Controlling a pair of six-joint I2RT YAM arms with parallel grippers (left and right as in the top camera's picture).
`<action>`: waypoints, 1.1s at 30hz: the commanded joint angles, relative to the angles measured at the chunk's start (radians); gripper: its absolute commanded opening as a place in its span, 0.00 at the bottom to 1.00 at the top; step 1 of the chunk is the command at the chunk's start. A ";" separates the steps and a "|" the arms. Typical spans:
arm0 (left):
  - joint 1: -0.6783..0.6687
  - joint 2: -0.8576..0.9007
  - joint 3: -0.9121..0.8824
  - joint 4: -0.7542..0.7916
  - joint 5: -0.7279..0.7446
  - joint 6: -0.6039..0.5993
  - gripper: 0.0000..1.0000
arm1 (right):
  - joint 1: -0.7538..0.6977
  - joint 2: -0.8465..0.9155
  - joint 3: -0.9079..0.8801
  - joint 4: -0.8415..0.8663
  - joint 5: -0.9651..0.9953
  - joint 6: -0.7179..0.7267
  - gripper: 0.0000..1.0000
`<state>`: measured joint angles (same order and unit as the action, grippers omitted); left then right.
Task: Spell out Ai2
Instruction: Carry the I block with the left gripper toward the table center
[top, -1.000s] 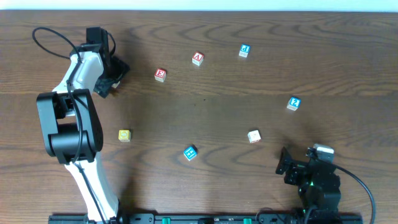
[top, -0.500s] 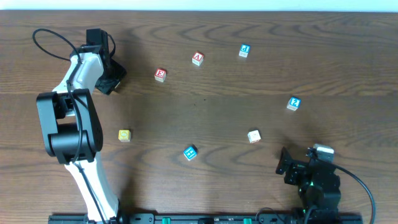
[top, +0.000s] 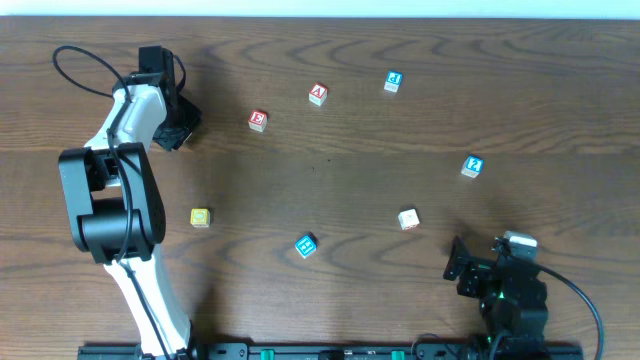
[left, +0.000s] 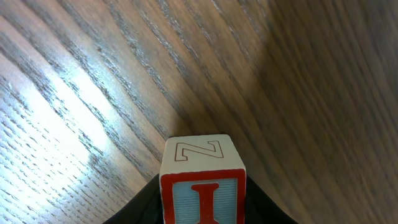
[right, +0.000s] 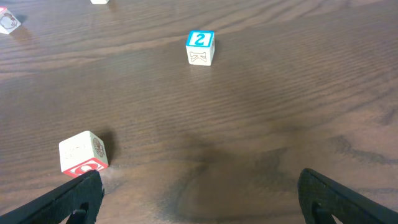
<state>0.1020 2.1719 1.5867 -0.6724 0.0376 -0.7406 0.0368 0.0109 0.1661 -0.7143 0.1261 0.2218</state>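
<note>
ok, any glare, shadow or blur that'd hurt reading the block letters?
Left wrist: strong glare on the table at left, right side in shadow, I block sharp. Right wrist: soft shadow mid-frame, 2 block legible. Overhead: even light, no glare, but the 2 block is tiny there.

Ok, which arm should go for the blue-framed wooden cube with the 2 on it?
Right. The blue-framed wooden 2 cube lies on its side of the table, ahead of the open, empty right gripper. The left gripper is far across, shut on a red-framed wooden I cube.
</note>
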 joint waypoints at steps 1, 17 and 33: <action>0.005 0.016 -0.003 -0.005 -0.019 0.069 0.33 | -0.006 -0.005 -0.004 -0.002 -0.003 -0.014 0.99; -0.028 0.000 0.041 -0.058 0.086 0.243 0.07 | -0.006 -0.005 -0.004 -0.002 -0.003 -0.014 0.99; -0.442 -0.030 0.298 -0.161 -0.015 0.413 0.06 | -0.006 -0.005 -0.004 -0.002 -0.003 -0.014 0.99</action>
<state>-0.2825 2.1658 1.8744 -0.8288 0.0448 -0.3740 0.0368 0.0109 0.1661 -0.7139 0.1261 0.2218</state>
